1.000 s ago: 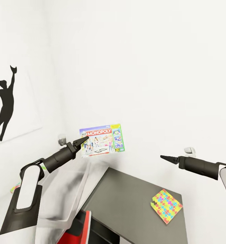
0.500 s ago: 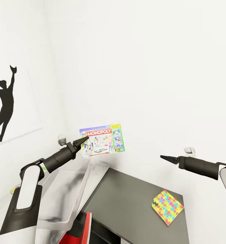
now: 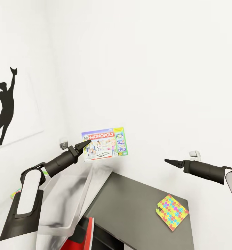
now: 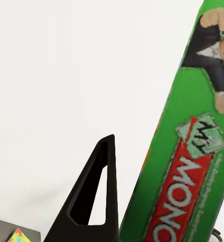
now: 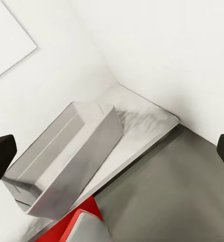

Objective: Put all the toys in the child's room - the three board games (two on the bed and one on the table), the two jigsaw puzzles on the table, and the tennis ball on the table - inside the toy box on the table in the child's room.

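Observation:
My left gripper (image 3: 87,142) is shut on the corner of a Monopoly board game (image 3: 107,141), held in the air in front of the white wall. In the left wrist view one black finger (image 4: 94,199) presses against the game's green side (image 4: 192,151). Below it the light grey toy box (image 3: 65,196) (image 5: 66,156) stands on the table's pale top (image 5: 142,126). A colourful jigsaw puzzle (image 3: 171,211) lies on a dark grey surface (image 3: 129,205). A corner of another puzzle (image 3: 15,192) peeks out beside my left arm. My right gripper (image 3: 168,161) hovers open and empty above the dark surface.
White walls meet in a corner behind the table. A black baseball-player silhouette picture (image 3: 4,107) hangs on the left wall. A red object (image 3: 89,231) (image 5: 86,219) shows just below the toy box near the picture's lower edge.
The toy box and the puzzle have shifted very slightly in the picture. Both arms and the held board game keep the same pose.

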